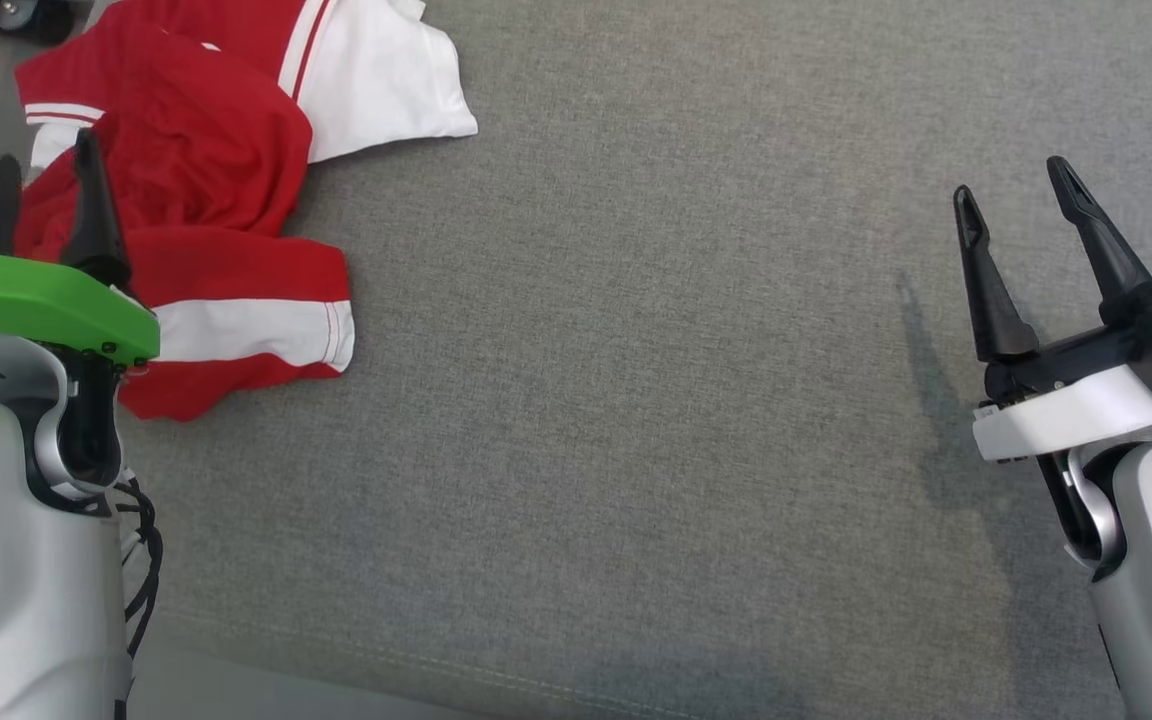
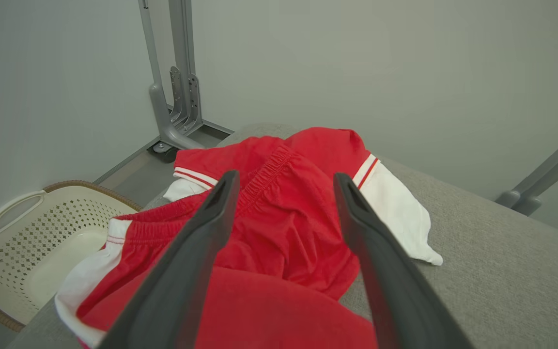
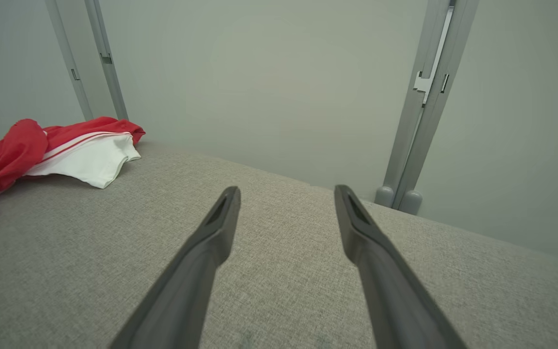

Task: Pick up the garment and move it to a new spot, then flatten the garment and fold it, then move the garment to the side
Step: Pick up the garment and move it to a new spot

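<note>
The red-and-white garment (image 1: 206,150) lies crumpled at the far-left corner of the grey padded surface (image 1: 636,400), and the left gripper (image 1: 46,152) hovers over that same corner, fingers spread wide and empty, lined up, I'd say, for the pick. Over the surface's right side the right gripper (image 1: 1012,180) hangs with jaws apart, empty, leaving the middle free.

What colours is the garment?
The garment is red with white panels; best in head view.
</note>
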Controlling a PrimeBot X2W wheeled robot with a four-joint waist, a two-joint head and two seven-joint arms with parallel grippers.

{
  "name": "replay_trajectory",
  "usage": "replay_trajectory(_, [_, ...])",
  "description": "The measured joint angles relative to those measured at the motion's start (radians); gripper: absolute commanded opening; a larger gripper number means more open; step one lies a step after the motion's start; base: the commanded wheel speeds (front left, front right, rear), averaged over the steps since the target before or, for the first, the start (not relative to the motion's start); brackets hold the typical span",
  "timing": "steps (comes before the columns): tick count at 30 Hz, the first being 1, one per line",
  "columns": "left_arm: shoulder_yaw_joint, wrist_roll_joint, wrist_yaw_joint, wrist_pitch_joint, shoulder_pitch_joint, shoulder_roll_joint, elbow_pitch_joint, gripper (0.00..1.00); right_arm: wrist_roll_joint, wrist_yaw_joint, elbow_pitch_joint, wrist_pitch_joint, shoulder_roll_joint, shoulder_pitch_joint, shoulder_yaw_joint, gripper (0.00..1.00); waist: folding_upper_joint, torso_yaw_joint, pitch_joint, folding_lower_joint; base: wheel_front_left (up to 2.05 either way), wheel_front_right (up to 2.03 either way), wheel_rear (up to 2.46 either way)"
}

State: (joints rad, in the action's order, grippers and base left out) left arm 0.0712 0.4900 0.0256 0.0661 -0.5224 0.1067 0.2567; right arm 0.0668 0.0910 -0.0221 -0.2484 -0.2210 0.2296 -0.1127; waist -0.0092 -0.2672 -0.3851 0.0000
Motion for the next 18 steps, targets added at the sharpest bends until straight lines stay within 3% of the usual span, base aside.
replay_trajectory(18, [-0.014,-0.029,0.038,0.106,-0.063,0.021,0.221,1.0,-0.006,0.013,0.001,0.015,-0.042,0.034,-0.007,1.0,0.0,-0.012,-0.11,0.0,0.0,0.0,0.0])
